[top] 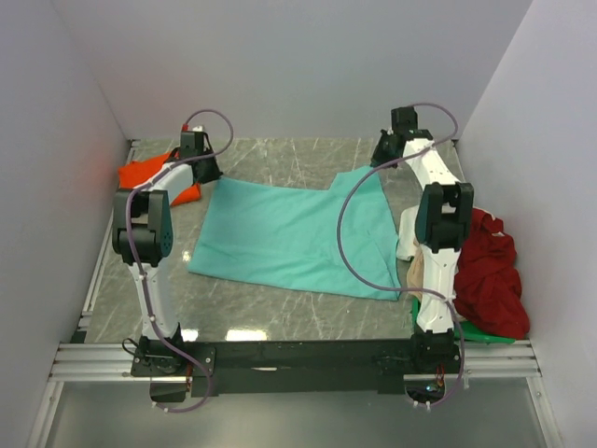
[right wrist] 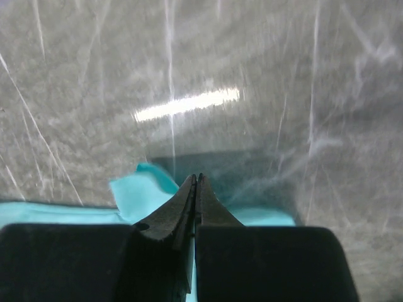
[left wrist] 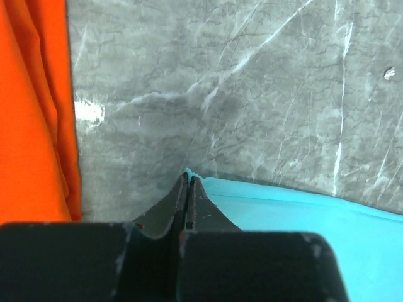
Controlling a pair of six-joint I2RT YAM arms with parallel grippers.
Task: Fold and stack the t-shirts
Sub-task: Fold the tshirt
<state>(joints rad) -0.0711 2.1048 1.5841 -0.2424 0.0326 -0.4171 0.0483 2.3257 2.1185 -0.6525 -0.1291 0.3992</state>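
A teal t-shirt [top: 289,233] lies spread on the grey marble table, partly folded. My left gripper [top: 207,169] is shut on its far left corner; the left wrist view shows teal cloth [left wrist: 302,214] pinched between the closed fingers [left wrist: 189,182]. My right gripper [top: 387,151] is shut on the far right corner, with teal cloth [right wrist: 135,192] either side of the closed jaws [right wrist: 196,181], held just above the table. An orange t-shirt [top: 149,175] lies bunched at the far left, also in the left wrist view [left wrist: 31,126]. A dark red t-shirt [top: 490,275] lies crumpled at the right.
Beige and white cloth [top: 410,252] lies beside the right arm, with a green one [top: 485,331] under the red heap. White walls enclose the table on three sides. A metal rail [top: 298,359] runs along the near edge.
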